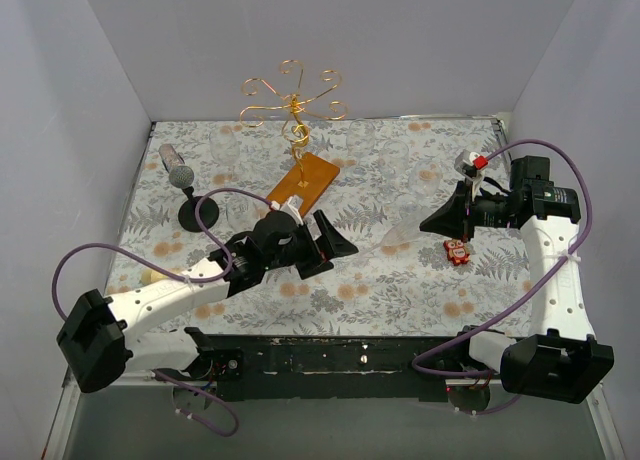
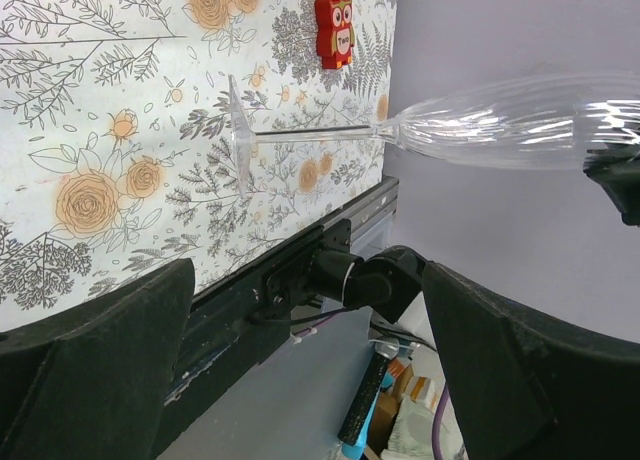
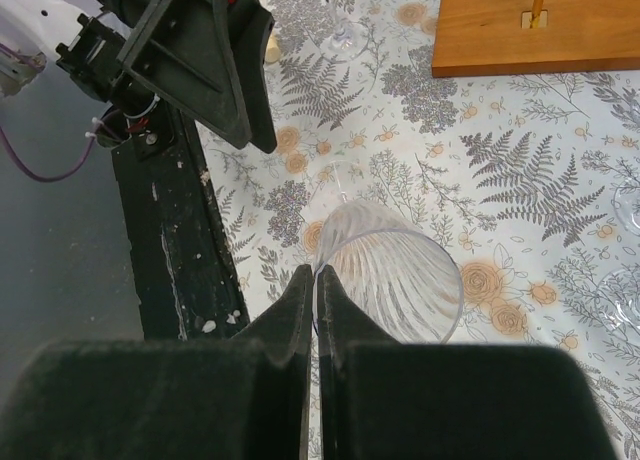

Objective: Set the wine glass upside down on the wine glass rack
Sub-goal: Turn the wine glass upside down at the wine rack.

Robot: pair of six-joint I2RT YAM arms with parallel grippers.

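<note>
Right jaws: the right gripper [image 3: 315, 280] is closed tight, its two pads pinching the rim of the wine glass [image 3: 395, 270] with only the thin glass wall between them.
Left jaws: the left gripper [image 1: 338, 255] stands spread to its widest. It holds nothing and touches nothing.
Wine glass: it is carried on its side, with the ribbed bowl at the right gripper and the stem sloping down toward the foot. The round foot [image 2: 240, 135] stands on edge, pointing toward the left gripper. The foot hangs clear of the cloth.
Glass position: over the middle of the table [image 1: 400, 160], slightly right of centre, and nearer the near edge than the far edge.
Wine glass rack: the wine glass rack [image 1: 295, 100] stands upright toward the far edge, left of centre. Its wooden base [image 1: 305, 180] lies at a slant on the cloth and its spiral arms are bare.
In the way: the left gripper's head hangs just on the near side of the rack's base, between that base and the near edge, with the glass's foot off to its right.
Around: a red owl block [image 1: 458, 251] lies on the cloth beside the right gripper, toward the near edge. A microphone on a black stand [image 1: 192, 205] sits by the left edge, near the far-left corner, well apart from the glass.
</note>
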